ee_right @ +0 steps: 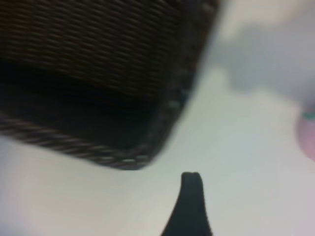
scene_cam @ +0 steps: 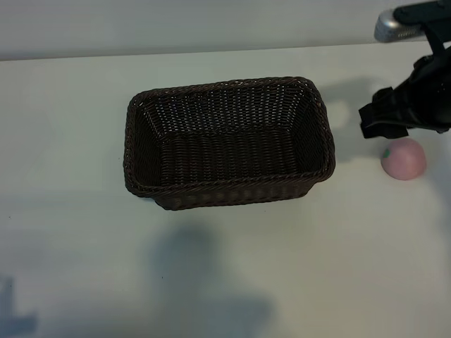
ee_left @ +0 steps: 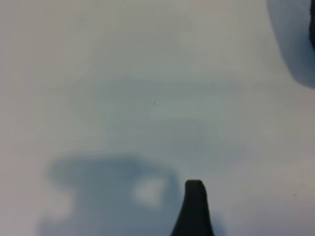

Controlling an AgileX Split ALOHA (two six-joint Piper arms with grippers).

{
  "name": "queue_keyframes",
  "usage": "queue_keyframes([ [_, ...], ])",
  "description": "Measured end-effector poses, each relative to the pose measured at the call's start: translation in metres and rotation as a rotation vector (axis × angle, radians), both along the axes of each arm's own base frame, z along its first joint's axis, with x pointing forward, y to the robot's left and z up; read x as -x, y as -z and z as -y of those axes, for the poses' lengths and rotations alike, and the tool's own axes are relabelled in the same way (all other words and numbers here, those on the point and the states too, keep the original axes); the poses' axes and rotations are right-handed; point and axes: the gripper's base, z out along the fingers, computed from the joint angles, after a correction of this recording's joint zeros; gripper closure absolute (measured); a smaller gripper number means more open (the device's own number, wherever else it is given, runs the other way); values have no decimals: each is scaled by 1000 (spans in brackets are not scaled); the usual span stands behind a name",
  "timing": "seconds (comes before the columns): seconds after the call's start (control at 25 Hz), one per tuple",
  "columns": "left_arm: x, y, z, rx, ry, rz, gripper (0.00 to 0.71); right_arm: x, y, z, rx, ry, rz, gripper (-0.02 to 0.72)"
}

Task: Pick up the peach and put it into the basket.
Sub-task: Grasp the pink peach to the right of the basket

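Observation:
The peach [scene_cam: 404, 159], small, round and pale pink with a green mark, lies on the white table to the right of the basket [scene_cam: 225, 184], apart from it. The basket is dark-brown wicker, rectangular and holds nothing. My right gripper [scene_cam: 384, 120] hangs just behind the peach, between it and the basket's far right corner, open with nothing in it. In the right wrist view one dark fingertip [ee_right: 192, 196] shows, with the basket's corner [ee_right: 167, 113] ahead and the peach [ee_right: 309, 140] at the picture's edge. The left wrist view shows one fingertip [ee_left: 194, 206] of my open left gripper over bare table.
The white table [scene_cam: 84, 232] spreads around the basket on all sides. Arm shadows fall on it in front of the basket. The table's far edge meets a pale wall at the back.

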Motion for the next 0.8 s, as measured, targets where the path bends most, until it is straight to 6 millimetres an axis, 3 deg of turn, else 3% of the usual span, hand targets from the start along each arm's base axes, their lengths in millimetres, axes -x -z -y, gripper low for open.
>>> queue_keyframes([
  [0.56, 3, 2, -1, -5, 30, 21, 114, -43, 75, 6, 76, 154, -93, 116],
  [0.8, 3, 2, -1, -5, 32, 21, 114, -52, 95, 18, 112, 253, -111, 116],
])
